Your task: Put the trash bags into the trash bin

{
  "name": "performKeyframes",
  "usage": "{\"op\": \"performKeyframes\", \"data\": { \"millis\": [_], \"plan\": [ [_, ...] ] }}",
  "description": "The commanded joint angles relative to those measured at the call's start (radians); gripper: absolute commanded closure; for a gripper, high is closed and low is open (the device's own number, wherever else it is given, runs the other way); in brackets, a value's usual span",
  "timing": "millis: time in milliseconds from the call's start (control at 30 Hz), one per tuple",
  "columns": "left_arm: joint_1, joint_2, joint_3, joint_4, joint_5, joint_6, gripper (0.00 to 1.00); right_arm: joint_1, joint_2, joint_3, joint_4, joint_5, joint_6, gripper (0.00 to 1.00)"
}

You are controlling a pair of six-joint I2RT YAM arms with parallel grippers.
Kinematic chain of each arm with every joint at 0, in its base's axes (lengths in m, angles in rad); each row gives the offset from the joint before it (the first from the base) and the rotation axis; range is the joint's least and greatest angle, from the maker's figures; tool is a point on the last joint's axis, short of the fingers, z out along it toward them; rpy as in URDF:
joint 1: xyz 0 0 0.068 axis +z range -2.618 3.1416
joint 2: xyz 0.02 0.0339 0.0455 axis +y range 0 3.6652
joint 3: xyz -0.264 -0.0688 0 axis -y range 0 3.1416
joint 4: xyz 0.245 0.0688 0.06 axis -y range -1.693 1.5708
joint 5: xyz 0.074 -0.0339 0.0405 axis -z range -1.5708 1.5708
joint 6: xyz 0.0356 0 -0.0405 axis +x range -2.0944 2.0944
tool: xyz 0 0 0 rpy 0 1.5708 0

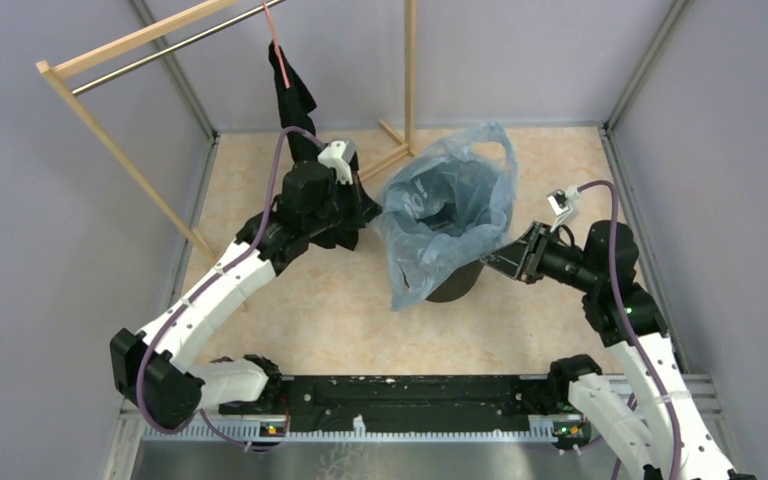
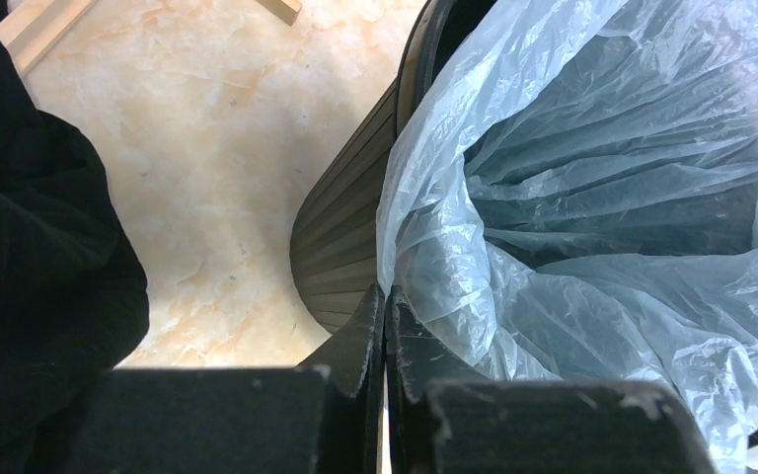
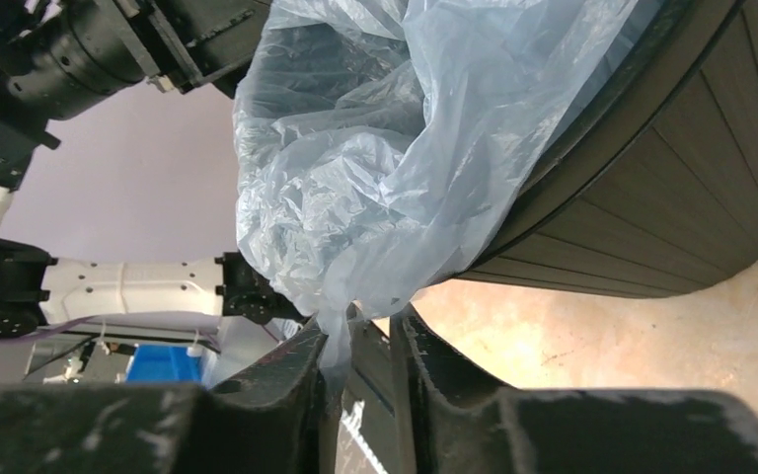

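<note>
Left fingers [image 2: 379, 324] clamp tight, and right fingers [image 3: 360, 334] sit slightly apart, on the trash bag [image 1: 438, 205] draped over the trash bin [image 1: 456, 286].

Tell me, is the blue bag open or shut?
Open. The trash bag gapes wide over the trash bin, showing its inside.

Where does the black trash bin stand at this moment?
In the top view, the trash bin stands right of centre on the table, draped by the trash bag, between the left gripper and the right gripper.

Lab test cell: grey panel walls [image 1: 20, 250], aluminium corner posts [image 1: 175, 90].
</note>
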Motion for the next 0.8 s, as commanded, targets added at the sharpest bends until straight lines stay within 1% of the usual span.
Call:
{"op": "performKeyframes", "data": {
  "millis": [0, 33, 300, 400, 600, 667, 700, 733, 767],
  "plan": [
    [0.005, -0.038, -0.004, 0.029, -0.005, 0.004, 0.98, -0.004, -0.025, 0.014, -0.023, 0.026, -0.036, 0.80],
    [0.006, -0.039, -0.002, 0.031, -0.002, 0.003, 0.98, -0.005, -0.028, 0.016, -0.031, 0.031, -0.039, 0.82],
    [0.005, -0.039, -0.007, 0.029, -0.007, 0.004, 1.00, -0.005, -0.051, 0.041, -0.088, 0.072, -0.069, 0.90],
    [0.005, -0.041, -0.007, 0.027, -0.008, 0.003, 1.00, -0.003, -0.060, 0.040, -0.092, 0.086, -0.075, 1.00],
    [0.005, -0.041, -0.004, 0.027, -0.027, 0.011, 1.00, -0.003, -0.057, 0.048, -0.096, 0.085, -0.092, 0.99],
    [0.005, -0.033, -0.004, 0.027, -0.036, 0.017, 1.00, -0.004, -0.046, 0.077, -0.145, 0.107, -0.156, 0.74],
    [0.005, -0.026, -0.005, 0.026, -0.042, 0.020, 1.00, -0.005, -0.039, 0.105, -0.212, 0.139, -0.202, 0.63],
    [0.005, -0.021, -0.005, 0.026, -0.046, 0.022, 1.00, -0.003, -0.033, 0.135, -0.264, 0.184, -0.254, 0.55],
    [0.006, -0.015, -0.005, 0.028, -0.051, 0.024, 1.00, -0.003, -0.030, 0.166, -0.306, 0.225, -0.299, 0.48]
  ]
}}
